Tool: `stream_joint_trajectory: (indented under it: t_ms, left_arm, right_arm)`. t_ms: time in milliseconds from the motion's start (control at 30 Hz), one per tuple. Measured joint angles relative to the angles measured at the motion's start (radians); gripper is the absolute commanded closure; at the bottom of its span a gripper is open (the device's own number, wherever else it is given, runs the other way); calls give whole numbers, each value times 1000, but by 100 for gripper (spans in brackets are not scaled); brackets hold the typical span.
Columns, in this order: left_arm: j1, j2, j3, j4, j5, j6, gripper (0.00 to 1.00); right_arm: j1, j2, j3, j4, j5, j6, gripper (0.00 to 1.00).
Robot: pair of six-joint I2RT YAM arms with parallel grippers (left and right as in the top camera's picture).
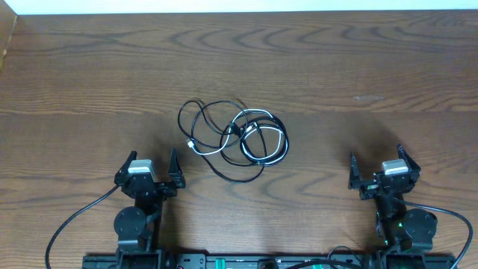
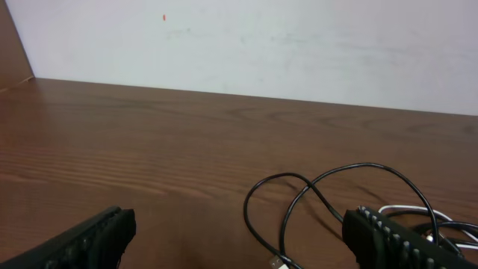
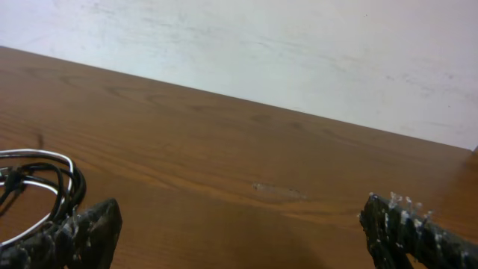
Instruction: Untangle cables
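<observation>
Wood table (image 1: 336,60) | cables (image 1: 246,138) tangled at centre, well apart from far edge | left jaws wide | right jaws wide

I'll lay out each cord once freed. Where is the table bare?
Bare wood: left of the cables, out to the table edge; right of them, ahead of the right gripper; and the strip beyond them. Crowded only where they knot, near the left gripper.

The cables (image 2: 310,183) slip behind a finger (image 2: 388,239) of the left tool (image 2: 239,224) and off the wrist view's bottom edge.
</observation>
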Motion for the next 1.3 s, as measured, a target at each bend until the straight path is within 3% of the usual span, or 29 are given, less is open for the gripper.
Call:
stream_joint_trajectory:
  t_ms: [1300]
  left_arm:
    - [0,23,21,-33,3,-39,6]
  right_arm:
    - [0,0,0,0,0,0,1]
